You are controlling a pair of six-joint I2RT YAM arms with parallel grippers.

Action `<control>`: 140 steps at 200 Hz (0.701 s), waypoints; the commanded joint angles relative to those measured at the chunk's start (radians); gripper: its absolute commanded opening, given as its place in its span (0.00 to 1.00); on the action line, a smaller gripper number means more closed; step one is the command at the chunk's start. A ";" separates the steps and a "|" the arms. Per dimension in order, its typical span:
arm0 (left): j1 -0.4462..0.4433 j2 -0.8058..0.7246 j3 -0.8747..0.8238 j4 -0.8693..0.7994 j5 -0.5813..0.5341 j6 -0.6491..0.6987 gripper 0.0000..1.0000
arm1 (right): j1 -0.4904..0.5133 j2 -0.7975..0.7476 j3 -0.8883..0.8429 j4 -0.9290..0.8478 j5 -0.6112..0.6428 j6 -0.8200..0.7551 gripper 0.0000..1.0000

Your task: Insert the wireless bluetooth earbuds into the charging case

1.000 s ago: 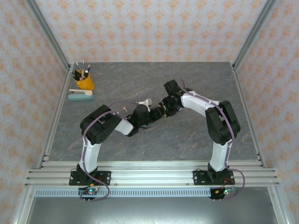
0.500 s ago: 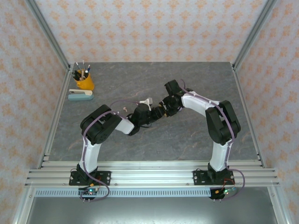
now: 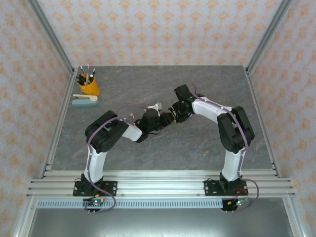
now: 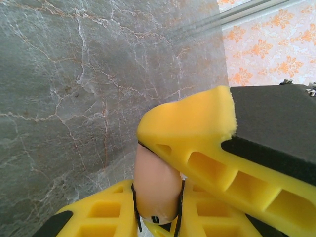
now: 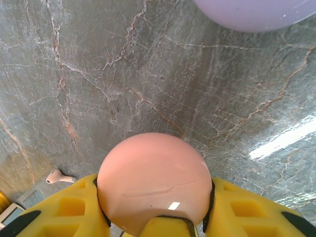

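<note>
While the pink case (image 5: 154, 168) sits clamped, an earbud (image 5: 59, 176) lies loose

The right gripper (image 5: 154, 183) squeezes the case by its sides; the left gripper (image 4: 157, 197) pinches it edge-on. The pale pink earbud lies on the marble table (image 5: 148, 74) near the left arm's wrist, apart from it and outside the case. A purple case (image 5: 252, 12) rests farther off. A dark mark (image 4: 155, 218) on the pink rim is unreadable.

The left arm (image 3: 106, 138) and the right arm (image 3: 232, 131) wear white shells between black joints, with purple cables (image 3: 129, 107) looped along them. Each stands on a black base plate (image 3: 94, 187) with a small wired board (image 3: 94, 201) below. The left tool (image 4: 155, 163) and the right tool (image 5: 155, 212) have yellow fingers (image 4: 197, 138) with moulded pockets and black backing.
</note>
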 commanded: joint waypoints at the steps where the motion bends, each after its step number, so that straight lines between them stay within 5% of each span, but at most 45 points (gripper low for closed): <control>1: 0.002 0.005 0.009 0.031 -0.052 0.006 0.13 | 0.022 -0.031 -0.014 -0.055 -0.052 0.005 0.39; 104: 0.003 0.012 -0.031 0.035 -0.070 -0.007 0.17 | 0.022 -0.023 -0.050 -0.036 -0.057 0.004 0.40; 140: 0.003 0.008 -0.053 0.032 -0.071 -0.010 0.17 | 0.022 -0.032 -0.048 -0.042 -0.056 -0.008 0.53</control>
